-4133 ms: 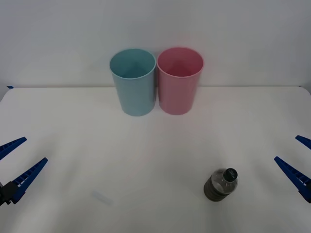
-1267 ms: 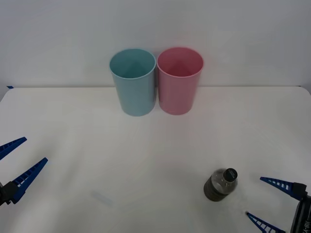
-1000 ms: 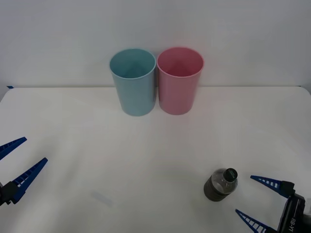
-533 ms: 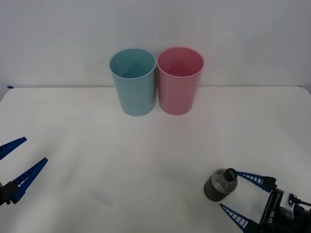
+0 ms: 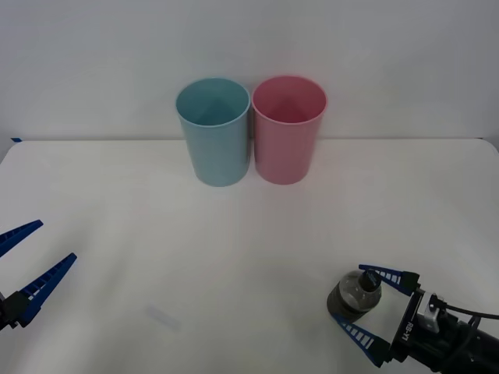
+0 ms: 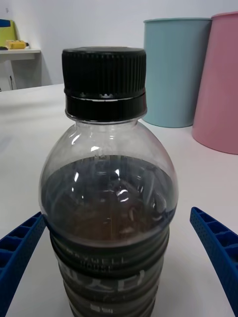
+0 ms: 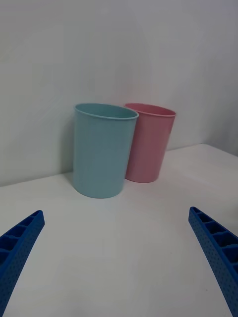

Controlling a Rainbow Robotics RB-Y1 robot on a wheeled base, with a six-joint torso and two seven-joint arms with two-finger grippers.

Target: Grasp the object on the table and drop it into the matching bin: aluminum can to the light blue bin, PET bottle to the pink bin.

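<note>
Bottle: we see the bottle (image 5: 355, 297) standing upright on the table (image 5: 234, 249), near its front right; black cap on, dark brown contents.
Bottle close up: in the right wrist view the bottle (image 6: 109, 198) stands between the two blue fingers (image 6: 215, 247), with a gap showing at each side.
Right gripper: our right gripper (image 5: 368, 308) sits low at the table, spread wide around the bottle, one finger beyond it and one nearer us; we cannot tell if either finger touches it.
Bins: the blue bin (image 5: 214, 131) and pink bin (image 5: 288, 128) stand upright side by side at the back of the table, blue to the left, well apart from the bottle.
Left gripper: our left gripper (image 5: 23, 265) is parked at the front left edge, fingers spread wide, nothing between them.
</note>
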